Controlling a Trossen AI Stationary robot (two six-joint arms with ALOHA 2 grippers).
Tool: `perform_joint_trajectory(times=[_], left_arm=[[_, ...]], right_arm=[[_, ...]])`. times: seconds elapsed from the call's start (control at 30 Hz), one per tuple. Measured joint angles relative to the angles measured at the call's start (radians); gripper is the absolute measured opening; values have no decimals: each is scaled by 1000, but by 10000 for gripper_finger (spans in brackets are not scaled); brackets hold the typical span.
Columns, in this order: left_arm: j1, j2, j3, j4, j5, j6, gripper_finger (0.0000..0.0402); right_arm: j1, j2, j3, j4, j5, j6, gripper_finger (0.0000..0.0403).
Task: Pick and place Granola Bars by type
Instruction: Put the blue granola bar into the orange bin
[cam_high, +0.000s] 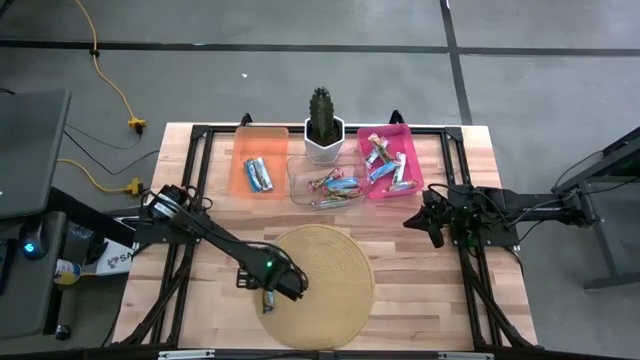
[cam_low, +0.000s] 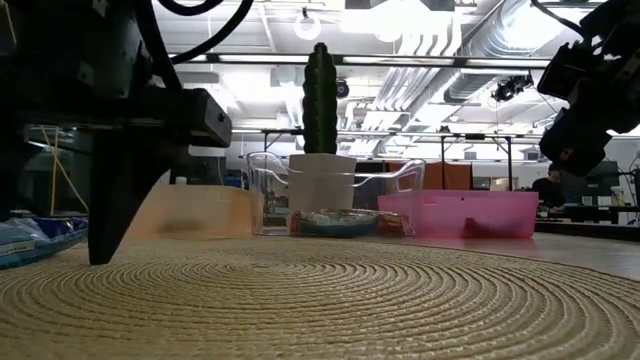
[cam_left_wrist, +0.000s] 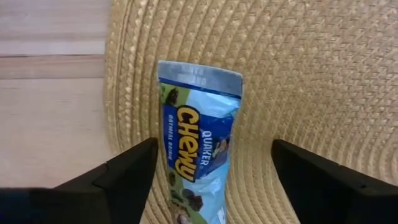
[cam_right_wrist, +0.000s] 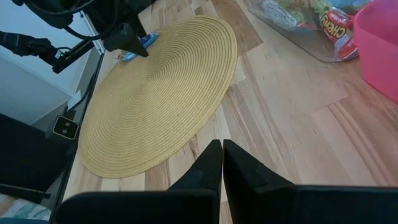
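Left wrist view: blue bar (cam_left_wrist: 198, 146) lies flat on the woven mat (cam_left_wrist: 298, 81) at its edge, lower end cut off by the frame; shiny blue wrapper, yellow "Chewy" lettering, silver crimped end. Left gripper (cam_left_wrist: 211, 180) hovers over it, fingers spread wide either side, not touching. Other bars sit in the orange bin (cam_high: 240, 160), clear bin (cam_high: 297, 180) and pink bin (cam_high: 412, 160), types hard to distinguish. Right gripper (cam_right_wrist: 222, 163) waits near the pink bin, fingers pressed together.

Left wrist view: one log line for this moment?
left gripper: open, straddling blue foil granola bar | bar: flat on round woven straw mat, at its edge | right gripper: shut, waiting over table
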Motion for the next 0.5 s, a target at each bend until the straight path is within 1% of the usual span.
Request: perform_joint_trajectory(times=[0.3, 0.5], left_arm=[[0, 0, -1, 3, -2, 4, 214], [0, 0, -1, 4, -2, 22, 167]], right_arm=[[0, 0, 0, 0, 0, 0, 0], [0, 0, 0, 0, 0, 0, 0]])
